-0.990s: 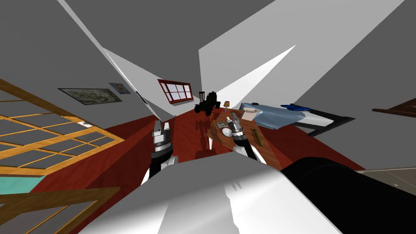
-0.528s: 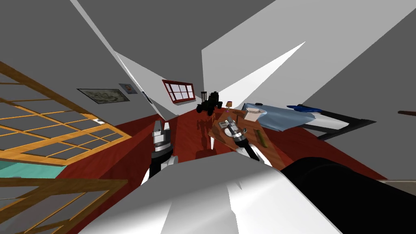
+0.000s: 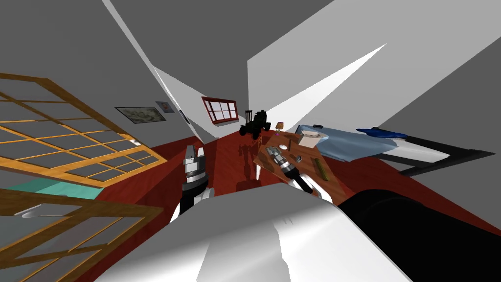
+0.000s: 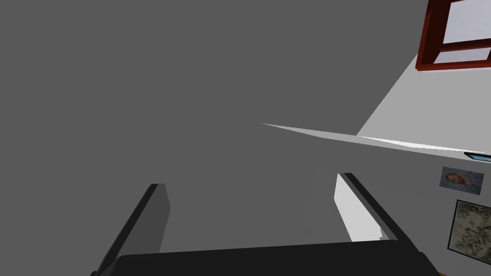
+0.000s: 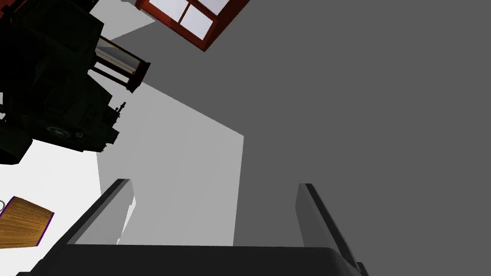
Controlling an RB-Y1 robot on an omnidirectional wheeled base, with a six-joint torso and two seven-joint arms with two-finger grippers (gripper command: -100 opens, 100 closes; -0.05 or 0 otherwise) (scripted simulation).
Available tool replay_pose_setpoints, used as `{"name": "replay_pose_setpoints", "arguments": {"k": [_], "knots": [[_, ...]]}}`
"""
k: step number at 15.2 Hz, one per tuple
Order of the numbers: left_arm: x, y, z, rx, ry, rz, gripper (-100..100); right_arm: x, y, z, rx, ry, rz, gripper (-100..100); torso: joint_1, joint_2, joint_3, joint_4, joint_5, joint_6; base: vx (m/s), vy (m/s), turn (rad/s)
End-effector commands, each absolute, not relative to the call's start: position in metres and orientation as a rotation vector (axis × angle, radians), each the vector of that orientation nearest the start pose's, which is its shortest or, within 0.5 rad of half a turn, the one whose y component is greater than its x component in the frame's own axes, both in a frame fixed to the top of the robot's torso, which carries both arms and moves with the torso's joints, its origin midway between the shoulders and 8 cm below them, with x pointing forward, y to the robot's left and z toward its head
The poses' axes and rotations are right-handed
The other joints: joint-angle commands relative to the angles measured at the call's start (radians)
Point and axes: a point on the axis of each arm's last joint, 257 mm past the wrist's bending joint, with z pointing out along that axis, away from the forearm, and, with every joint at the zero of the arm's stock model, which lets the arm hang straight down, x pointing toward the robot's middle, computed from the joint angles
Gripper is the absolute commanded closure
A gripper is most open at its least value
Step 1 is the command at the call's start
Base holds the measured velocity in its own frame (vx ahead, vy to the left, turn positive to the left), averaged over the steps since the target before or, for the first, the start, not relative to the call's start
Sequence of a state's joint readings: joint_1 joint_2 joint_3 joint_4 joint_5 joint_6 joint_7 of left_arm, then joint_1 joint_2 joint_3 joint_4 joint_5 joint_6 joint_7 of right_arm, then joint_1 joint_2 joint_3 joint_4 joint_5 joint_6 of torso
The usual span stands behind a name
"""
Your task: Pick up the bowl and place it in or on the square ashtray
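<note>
Swinging left, the right arm now lies low across the table (image 3: 307,164), aimed at its far left corner. A second ago it stood nearer the middle, pointing far. The whole head picture has rolled too, lattice (image 3: 73,147) and window (image 3: 220,109) sliding over, and that is my head turning, not the room. The left arm has not changed, held up left of the table over the red floor (image 3: 225,161).

Right gripper (image 5: 212,183): blades wide apart, nothing between them, looking past the table at the black truck (image 5: 52,96). Left gripper (image 4: 250,179): wide as well, and empty.

Bowl (image 3: 283,147): my best read is that it is hidden behind the right gripper and arm; the small white round spot on the table, just right of the gripper and clear of it, is another thing. A second ago a white round shape lay just left of that gripper. The ashtray, then a grey square near the table's left edge, is now covered by the arm, so I cannot tell whether anything sits in it.

A white box (image 3: 309,138) stands at the table's far right end, next to the bed (image 3: 352,144); its contents are too small to read. Two dark bits lie on the table right of the arm, and a long olive bar (image 3: 321,169) lies nearer the right edge. What they are I can't say. A little lamp (image 3: 279,126) stands past the far end.
</note>
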State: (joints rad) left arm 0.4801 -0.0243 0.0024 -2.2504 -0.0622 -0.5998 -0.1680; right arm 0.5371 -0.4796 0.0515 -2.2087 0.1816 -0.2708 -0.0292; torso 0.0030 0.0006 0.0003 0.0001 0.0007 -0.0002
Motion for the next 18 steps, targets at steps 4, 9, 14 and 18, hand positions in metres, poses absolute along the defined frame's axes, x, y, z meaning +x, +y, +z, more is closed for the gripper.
{"name": "replay_pose_setpoints", "arguments": {"k": [4,9,14,18], "knots": [[0.334,0.269,0.036,-0.505,0.603,-1.13,0,0.376,-0.251,-0.15,0.379,1.507,0.918,-100,0.0,0.0,0.0,0.0,0.0,0.0,-0.002,0.047,0.082],[0.334,0.269,0.036,-0.505,0.603,-1.13,0,0.367,-0.267,-0.199,0.29,1.682,0.772,-100,-0.001,-0.001,-0.001,0.0,0.0,0.0,0.008,0.039,0.131],[0.334,0.269,0.036,-0.505,0.603,-1.13,0,0.353,-0.29,-0.247,0.202,1.839,0.621,-100,-0.002,-0.002,-0.001,0.0,0.0,0.0,0.025,0.023,0.104],[0.334,0.27,0.036,-0.505,0.604,-1.13,0,0.333,-0.317,-0.291,0.112,1.98,0.471,-100,-0.003,-0.003,-0.001,-0.001,-0.001,0.0,0.033,0.003,0.114]]}}
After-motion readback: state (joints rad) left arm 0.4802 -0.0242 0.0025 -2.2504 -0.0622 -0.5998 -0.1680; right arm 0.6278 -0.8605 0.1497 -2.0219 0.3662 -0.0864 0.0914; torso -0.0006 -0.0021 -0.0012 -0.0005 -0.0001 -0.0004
